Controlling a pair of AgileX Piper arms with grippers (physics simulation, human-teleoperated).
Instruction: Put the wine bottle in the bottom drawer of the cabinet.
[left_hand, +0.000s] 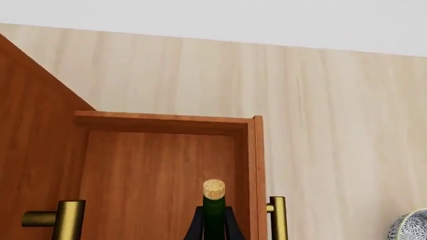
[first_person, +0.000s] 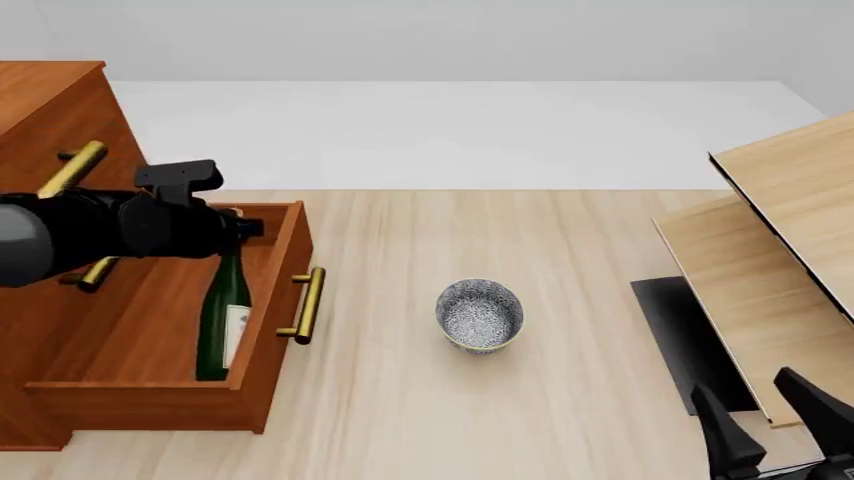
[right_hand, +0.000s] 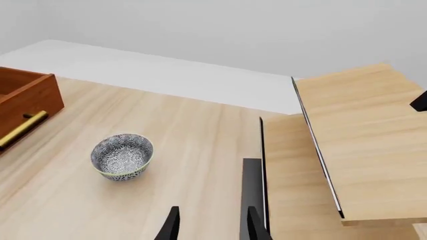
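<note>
Now your left end effector (first_person: 230, 230) grips the wine bottle (first_person: 224, 315) by its neck, holding it tilted over inside the pulled-out bottom drawer (first_person: 160, 400) of the cabinet (first_person: 47, 110), so its base can settle on the drawer floor, I judge. The bottle is slim, dark green, with a white label and a pale tan top. Your right end effector (right_hand: 212, 225), well apart from the cabinet, stands open and empty.
</note>
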